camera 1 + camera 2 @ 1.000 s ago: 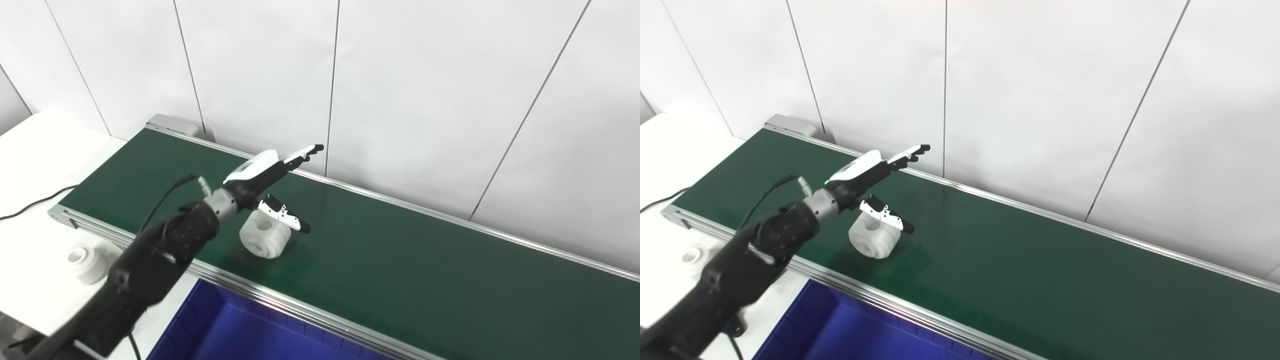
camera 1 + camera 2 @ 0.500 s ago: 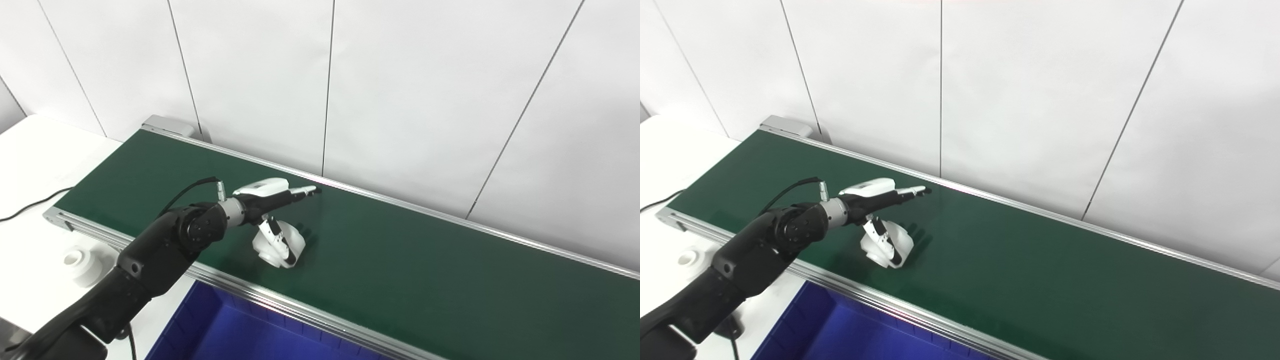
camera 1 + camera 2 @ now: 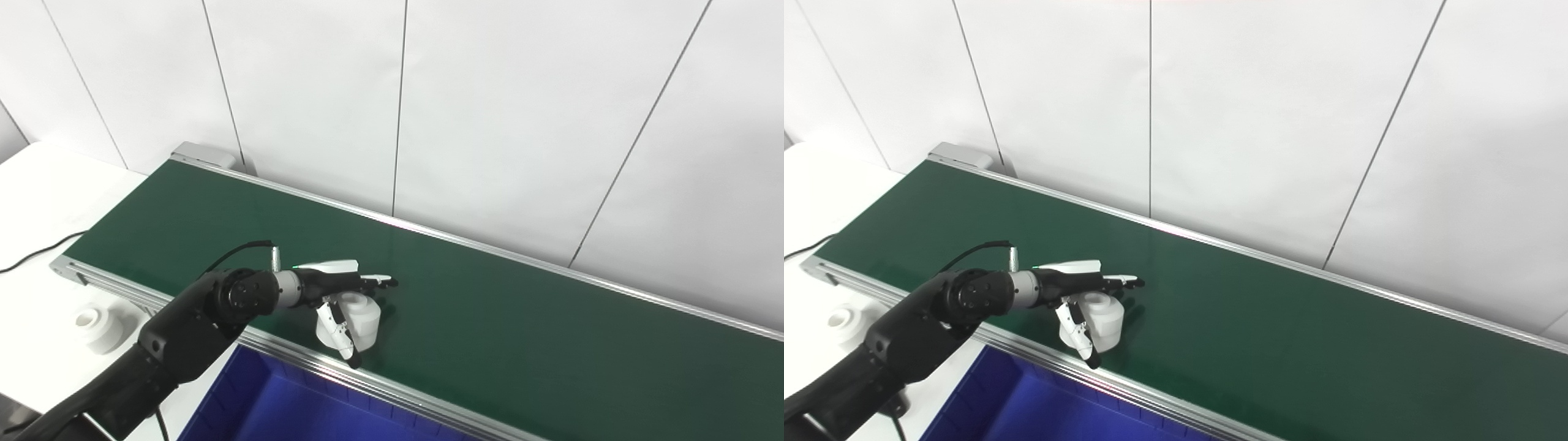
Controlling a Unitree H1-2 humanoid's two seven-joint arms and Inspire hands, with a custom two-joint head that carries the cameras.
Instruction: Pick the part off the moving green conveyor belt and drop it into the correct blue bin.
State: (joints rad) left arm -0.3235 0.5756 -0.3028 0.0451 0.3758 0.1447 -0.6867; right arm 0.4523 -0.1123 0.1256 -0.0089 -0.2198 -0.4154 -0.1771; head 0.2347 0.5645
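A white round part (image 3: 362,318) with a stepped top stands on the green conveyor belt (image 3: 502,318), close to its near rail. My left hand (image 3: 335,286) lies low over it. Its fingers (image 3: 375,280) stretch flat across the part's top and the thumb (image 3: 337,331) hangs down along the part's near left side, touching or almost touching it. The fingers are not curled round the part. The part also shows in the right eye view (image 3: 1104,320) under the same hand (image 3: 1078,283). My right hand is not in view.
A blue bin (image 3: 288,410) sits just below the belt's near rail. A second white part (image 3: 93,318) lies on the white table at the left. A black cable (image 3: 37,251) crosses that table. White wall panels stand behind the belt.
My left hand has dropped from above the belt to lie flat over the part and moved right and nearer. The part has shifted right toward the near rail, tipping on the way.
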